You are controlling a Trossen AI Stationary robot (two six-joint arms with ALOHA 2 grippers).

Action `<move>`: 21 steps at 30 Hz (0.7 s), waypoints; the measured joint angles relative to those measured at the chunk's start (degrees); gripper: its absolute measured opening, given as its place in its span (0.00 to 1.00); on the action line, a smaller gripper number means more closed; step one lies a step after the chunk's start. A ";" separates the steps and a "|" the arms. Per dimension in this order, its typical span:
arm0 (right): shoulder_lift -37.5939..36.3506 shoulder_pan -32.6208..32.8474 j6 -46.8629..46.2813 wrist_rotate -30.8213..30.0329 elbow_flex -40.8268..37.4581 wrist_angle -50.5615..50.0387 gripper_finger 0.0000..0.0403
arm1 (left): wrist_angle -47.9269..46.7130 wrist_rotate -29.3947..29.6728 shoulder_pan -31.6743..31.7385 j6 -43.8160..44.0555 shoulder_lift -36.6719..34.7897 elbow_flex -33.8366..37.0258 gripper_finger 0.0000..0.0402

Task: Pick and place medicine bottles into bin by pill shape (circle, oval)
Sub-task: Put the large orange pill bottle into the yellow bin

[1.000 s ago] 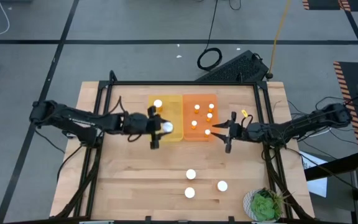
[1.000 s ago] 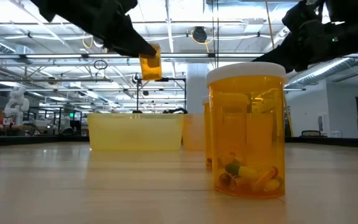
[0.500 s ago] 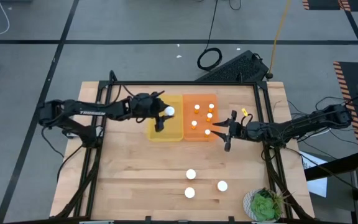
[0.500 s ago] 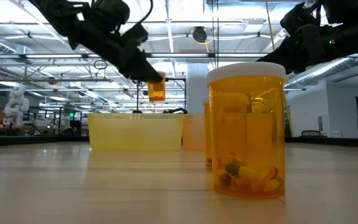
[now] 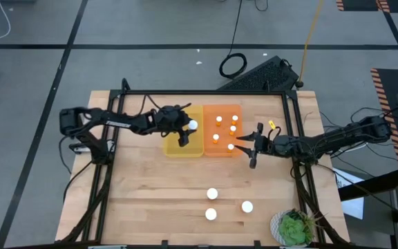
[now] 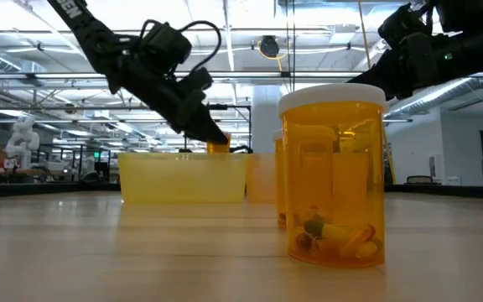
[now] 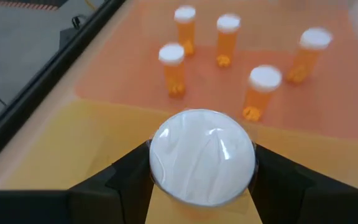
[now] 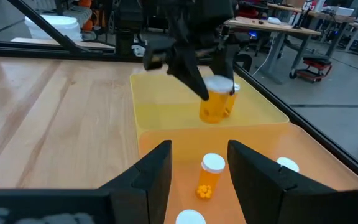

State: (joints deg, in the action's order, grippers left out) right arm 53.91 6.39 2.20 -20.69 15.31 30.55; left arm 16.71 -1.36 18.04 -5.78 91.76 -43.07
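Left gripper [image 5: 185, 131], left of centre in the high view, sits over the yellow bin [image 5: 175, 146]; its fingers [image 7: 114, 180] are closed on a medicine bottle [image 7: 202, 155], white cap up. In the low view the bottle hangs at the bin's rim line; we cannot tell whether its base touches the floor of the bin.

Just right of it, the orange bin [image 5: 235, 109] holds five upright bottles. The right gripper [image 5: 252, 147] waits at that bin's right edge, fingers parted and empty.

Lower centre of the high view: three bottles [image 5: 212, 194] stand loose on the counter [image 5: 144, 200], unsorted.

Risks, as we judge them: if the fingers let go while the bottle is above the bin floor or tilted, it may tip or roll; a second bottle seen close behind it in the right wrist view could be knocked; pill shape cannot be read here, so a wrong-bin placement cannot be excluded
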 joint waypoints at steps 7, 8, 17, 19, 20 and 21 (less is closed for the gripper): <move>0.00 0.02 -0.65 0.02 0.00 -0.37 0.37 | 1.63 1.83 0.04 0.02 4.61 0.00 0.57; 0.00 0.02 -0.67 0.02 0.00 -0.50 0.37 | 1.70 2.50 0.10 -0.13 5.01 0.00 0.57; 0.00 0.02 -0.68 0.02 0.00 -0.67 0.37 | 1.38 4.43 2.26 1.00 5.38 0.00 0.57; 0.00 0.02 -0.69 0.03 0.00 -0.66 0.37 | 0.77 4.43 2.76 1.01 5.38 0.00 0.57; 0.00 0.02 -0.69 0.04 0.00 -0.67 0.37 | 0.14 4.43 3.01 1.04 5.38 0.01 0.57; 0.00 0.02 -0.70 0.04 0.00 -0.67 0.37 | -0.25 4.43 3.21 1.49 5.38 0.02 0.57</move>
State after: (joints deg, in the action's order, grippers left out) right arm 53.91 6.42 1.50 -20.65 15.31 29.87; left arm 16.46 3.07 21.26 -4.29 97.14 -43.05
